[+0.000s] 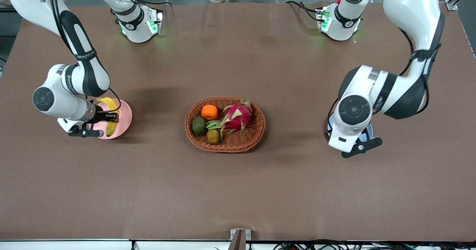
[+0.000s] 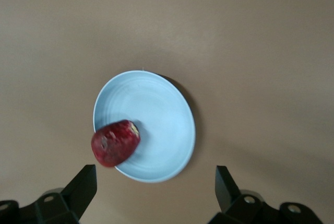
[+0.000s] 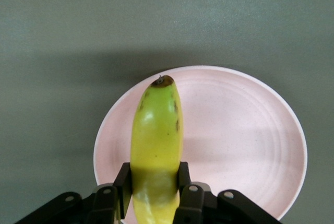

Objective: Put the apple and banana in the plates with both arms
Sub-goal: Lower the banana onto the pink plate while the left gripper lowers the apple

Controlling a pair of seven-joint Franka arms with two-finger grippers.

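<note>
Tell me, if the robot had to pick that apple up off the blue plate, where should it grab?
Probably from straight above, across its narrower middle. The apple lies on its side at the rim of the plate, overhanging slightly, so coming in low risks hitting the rim. The open left end effector already hangs over it.

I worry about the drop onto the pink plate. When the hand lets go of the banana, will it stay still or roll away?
The banana is long and curved, so it will probably settle on its side, not roll like a ball. The pink plate is shallow, so one tip may rest over the rim. Its skin looks smooth; it could slip a little as the right hand opens.
</note>
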